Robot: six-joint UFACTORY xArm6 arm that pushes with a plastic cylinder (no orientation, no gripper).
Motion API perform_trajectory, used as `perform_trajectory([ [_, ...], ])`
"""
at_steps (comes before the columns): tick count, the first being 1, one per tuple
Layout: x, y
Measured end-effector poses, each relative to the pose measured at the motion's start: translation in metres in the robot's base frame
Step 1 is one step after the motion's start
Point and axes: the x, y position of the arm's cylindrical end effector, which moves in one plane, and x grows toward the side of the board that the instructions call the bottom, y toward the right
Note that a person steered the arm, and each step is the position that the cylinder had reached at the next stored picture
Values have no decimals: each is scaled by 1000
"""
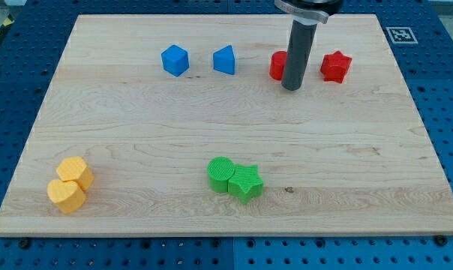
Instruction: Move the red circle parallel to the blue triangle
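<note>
The red circle [277, 65] sits near the view's top, right of centre, partly hidden behind my rod. My tip [291, 88] rests on the board just below and right of it, close to or touching it. The blue triangle [224, 60] lies to the red circle's left, at about the same height in the view. A blue cube [175, 60] sits further left in the same row. A red star [335, 67] lies to the right of my rod.
A green circle [221, 174] and a green star [246, 182] touch each other near the view's bottom centre. Two yellow blocks [70, 184] sit together at the bottom left. The wooden board [361, 150] lies on a blue perforated table.
</note>
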Motion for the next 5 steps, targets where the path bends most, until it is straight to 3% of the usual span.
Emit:
perform_trajectory([
  [3,-26,0],
  [5,13,4],
])
